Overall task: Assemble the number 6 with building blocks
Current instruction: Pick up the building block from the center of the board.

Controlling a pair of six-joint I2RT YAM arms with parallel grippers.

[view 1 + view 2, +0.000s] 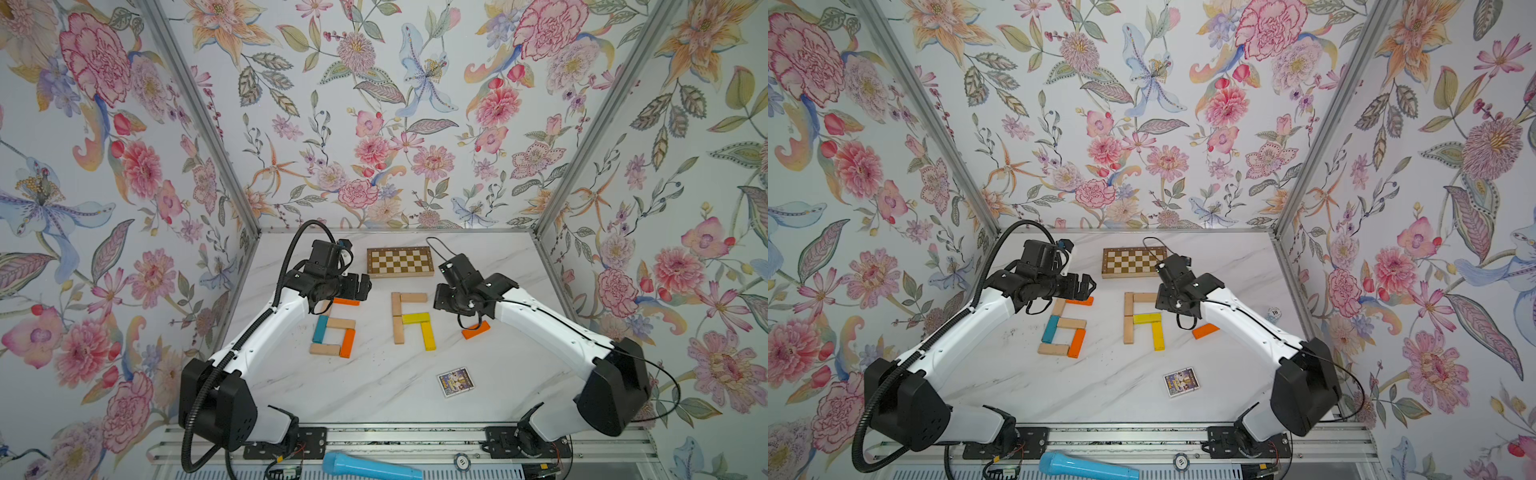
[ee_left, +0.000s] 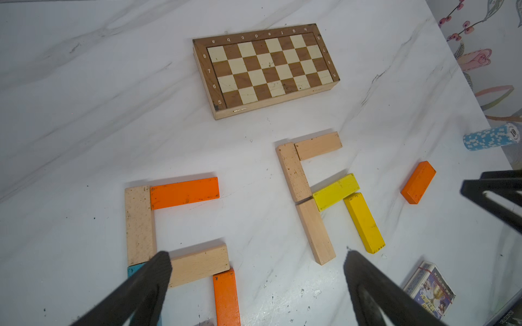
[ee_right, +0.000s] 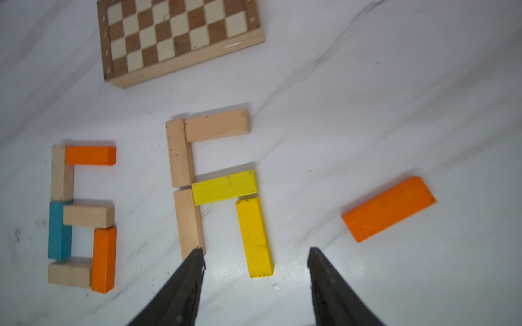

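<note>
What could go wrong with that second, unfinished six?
The bottom bar is missing. Probably the open, empty right gripper must fetch the loose orange block; it lies askew, so a crooked grab may set it crooked. Sliding it in could nudge the yellow side block or lower pale bar out of line.

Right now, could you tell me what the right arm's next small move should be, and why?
Probably move the open right claw over the loose orange block and grasp it: the unfinished six lacks its bottom bar, and that block lies beside it.
</note>
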